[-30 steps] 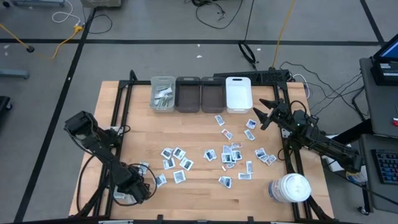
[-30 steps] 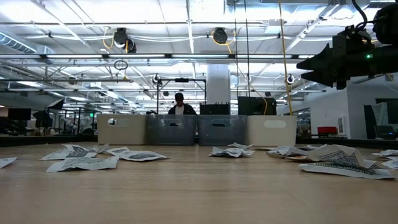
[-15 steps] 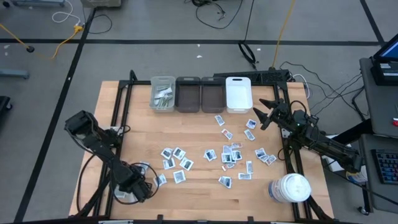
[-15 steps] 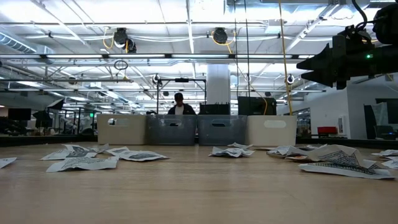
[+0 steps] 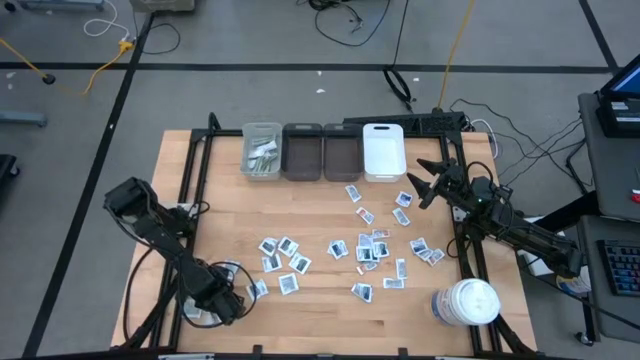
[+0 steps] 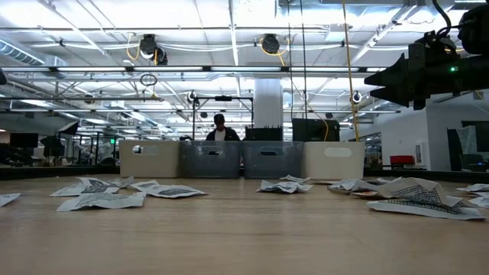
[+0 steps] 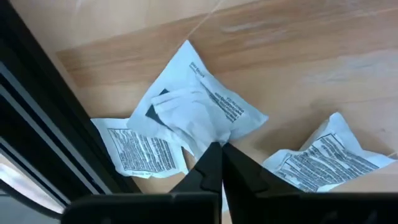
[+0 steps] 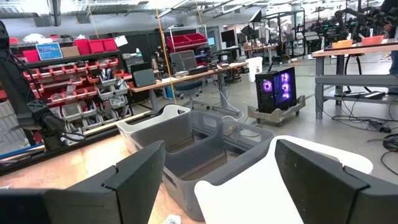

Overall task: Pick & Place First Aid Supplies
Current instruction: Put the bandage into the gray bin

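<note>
Several small white sachets with dark print lie scattered on the wooden table (image 5: 200, 200), most of them mid-table (image 5: 370, 245). My left gripper (image 5: 228, 300) is at the table's near left corner, pointing steeply down, shut on one crumpled sachet (image 7: 199, 106). That sachet lies partly over a second sachet (image 7: 146, 152), and a third sachet (image 7: 323, 162) lies beside them. My right gripper (image 5: 425, 182) hangs open and level above the table's far right, showing in the low view (image 6: 397, 76) and the right wrist view (image 8: 230, 186), with nothing between its fingers. My left gripper pinches the crumpled sachet's edge (image 7: 210, 135) between its two fingertips (image 7: 211, 163), coming steeply from above. The rest of the sachet spreads away from the fingers on the table and partly on the neighbouring sachet. One layer or a fold, I cannot tell.
Along the far edge stand a clear bin (image 5: 262, 150) with sachets inside, two dark bins (image 5: 302, 150) (image 5: 341, 150) and a white bin (image 5: 383, 150). A white round jar (image 5: 466, 302) stands at the near right corner. A black frame rail (image 7: 43, 124) runs close beside my left gripper.
</note>
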{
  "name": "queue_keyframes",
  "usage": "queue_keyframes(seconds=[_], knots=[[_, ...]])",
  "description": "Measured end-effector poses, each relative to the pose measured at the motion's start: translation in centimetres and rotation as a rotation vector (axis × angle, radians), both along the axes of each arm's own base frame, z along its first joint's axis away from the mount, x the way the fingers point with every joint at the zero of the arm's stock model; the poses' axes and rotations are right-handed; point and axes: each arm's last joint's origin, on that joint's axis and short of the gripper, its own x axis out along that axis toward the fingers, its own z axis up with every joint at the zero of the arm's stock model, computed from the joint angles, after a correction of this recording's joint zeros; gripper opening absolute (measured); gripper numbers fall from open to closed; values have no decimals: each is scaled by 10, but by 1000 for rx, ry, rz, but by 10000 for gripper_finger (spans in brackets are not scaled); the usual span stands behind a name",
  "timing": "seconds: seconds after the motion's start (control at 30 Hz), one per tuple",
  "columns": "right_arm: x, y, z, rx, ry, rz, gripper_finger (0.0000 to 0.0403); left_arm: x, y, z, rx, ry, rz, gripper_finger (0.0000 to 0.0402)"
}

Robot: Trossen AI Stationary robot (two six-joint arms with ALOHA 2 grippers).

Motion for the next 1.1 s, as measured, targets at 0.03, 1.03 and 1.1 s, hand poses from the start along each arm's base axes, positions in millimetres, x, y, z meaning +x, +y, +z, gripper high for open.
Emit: queue_keyframes(seconds=[0.03,1.03,1.1], knots=[[0,0,0,0,-1,0,297,0,0,0,-4,3,2,10],[0,0,0,0,0,0,297,-35,60,110,-176,-474,-163,2],[0,0,0,0,0,0,297,-39,63,113,-178,-494,-188,2]])
